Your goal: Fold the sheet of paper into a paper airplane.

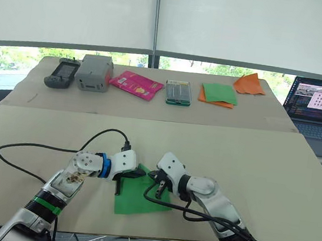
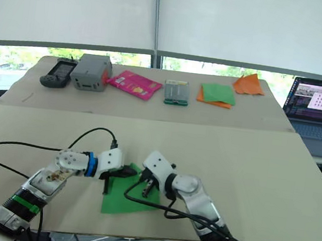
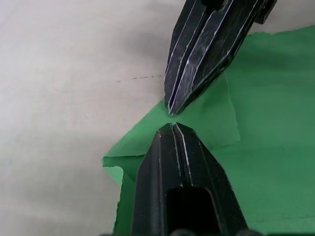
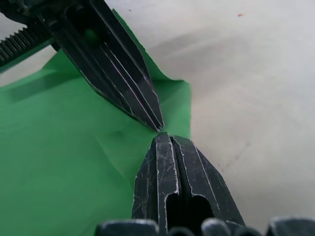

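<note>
The thin bright green sheet of paper (image 1: 138, 199) lies flat on the pale beige surface (image 1: 250, 168), close to its near edge, with its far corner folded over into a small flap. Both arms reach in over that corner. The left claw (image 1: 122, 182) comes at the sheet of paper from its left side and the right claw (image 1: 160, 186) from its right, and in the wrist views the two black tips meet nose to nose right on the folded flap. Each claw is clenched, its two fingers pressed together into a single point, and neither one grips the paper; the tips just press down on it. A black cable (image 1: 56, 149) loops across the surface to the left of the sheet of paper.

Well beyond the sheet of paper, on the far surface by the window, sit a grey boxy device (image 1: 94, 72), a dark handheld controller (image 1: 62, 73), a pink packet (image 1: 136, 84), a small grey-green case (image 1: 178, 92), a green sheet stacked on an orange one (image 1: 218, 94) and a crumpled orange paper (image 1: 249, 83). An open laptop (image 1: 321, 112) stands far off to the right of the sheet of paper.
</note>
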`<state>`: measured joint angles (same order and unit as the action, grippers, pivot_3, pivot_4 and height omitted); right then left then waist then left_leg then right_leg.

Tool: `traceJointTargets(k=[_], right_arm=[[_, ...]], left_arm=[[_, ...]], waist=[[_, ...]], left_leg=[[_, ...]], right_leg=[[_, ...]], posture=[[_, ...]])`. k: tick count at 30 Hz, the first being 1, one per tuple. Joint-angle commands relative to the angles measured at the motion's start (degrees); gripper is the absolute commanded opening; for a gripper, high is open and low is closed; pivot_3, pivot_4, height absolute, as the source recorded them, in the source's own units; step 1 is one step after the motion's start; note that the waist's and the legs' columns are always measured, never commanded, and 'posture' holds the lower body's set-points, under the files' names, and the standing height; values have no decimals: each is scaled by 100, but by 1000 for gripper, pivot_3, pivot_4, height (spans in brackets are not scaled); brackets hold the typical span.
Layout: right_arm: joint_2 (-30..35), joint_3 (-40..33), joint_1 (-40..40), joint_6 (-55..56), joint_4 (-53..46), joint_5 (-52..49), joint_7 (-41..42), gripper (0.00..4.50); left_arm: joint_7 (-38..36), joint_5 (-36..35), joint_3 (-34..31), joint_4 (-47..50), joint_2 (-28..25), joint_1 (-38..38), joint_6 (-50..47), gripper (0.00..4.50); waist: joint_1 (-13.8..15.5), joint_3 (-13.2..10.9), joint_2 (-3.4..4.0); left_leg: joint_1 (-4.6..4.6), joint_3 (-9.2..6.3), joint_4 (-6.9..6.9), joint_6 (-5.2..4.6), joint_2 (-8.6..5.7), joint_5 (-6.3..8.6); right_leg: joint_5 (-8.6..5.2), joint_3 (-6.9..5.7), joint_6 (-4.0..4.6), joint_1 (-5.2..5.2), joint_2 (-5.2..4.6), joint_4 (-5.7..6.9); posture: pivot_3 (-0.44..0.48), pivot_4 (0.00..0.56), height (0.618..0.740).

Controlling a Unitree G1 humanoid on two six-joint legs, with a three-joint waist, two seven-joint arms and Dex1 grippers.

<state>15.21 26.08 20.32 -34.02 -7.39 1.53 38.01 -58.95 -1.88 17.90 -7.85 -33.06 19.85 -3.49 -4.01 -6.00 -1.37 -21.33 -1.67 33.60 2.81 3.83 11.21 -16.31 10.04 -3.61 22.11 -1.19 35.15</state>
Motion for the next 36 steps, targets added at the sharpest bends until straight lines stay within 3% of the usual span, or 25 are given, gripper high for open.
traceJointTargets(k=[1, 8, 17, 36], right_arm=[[-59, 186, 90, -220, 217, 78, -16, 27], [-53, 214, 213, -620, 409, 88, -39, 27], [543, 186, -354, -1037, -412, -62, 142, 27], [989, -37, -955, -1412, -1061, -276, -72, 27]], left_arm=[[53, 391, 214, -327, -108, -161, -87, 0], [40, 470, 250, -321, -150, -198, 1, 0], [20, 473, 265, -288, -217, -265, 2, 0], [-27, 442, 290, -291, -224, -260, -6, 0]], waist=[[-2, 3, 2], [-3, 18, 6], [5, 40, 9], [10, 31, -22]], left_leg=[[0, 0, 0, 0, 0, 0], [4, 0, 0, 0, 0, 0], [2, 1, -2, 1, 0, 1], [2, 1, -5, 7, 0, 5]], right_leg=[[0, 0, 0, 0, 0, 0], [0, 0, 0, -1, 0, 2], [-1, 0, 0, -1, -1, -4], [-3, 0, 2, 1, -3, -11]], posture=[[0, 150, 740], [0, 150, 740], [0, 150, 740], [0, 150, 740]])
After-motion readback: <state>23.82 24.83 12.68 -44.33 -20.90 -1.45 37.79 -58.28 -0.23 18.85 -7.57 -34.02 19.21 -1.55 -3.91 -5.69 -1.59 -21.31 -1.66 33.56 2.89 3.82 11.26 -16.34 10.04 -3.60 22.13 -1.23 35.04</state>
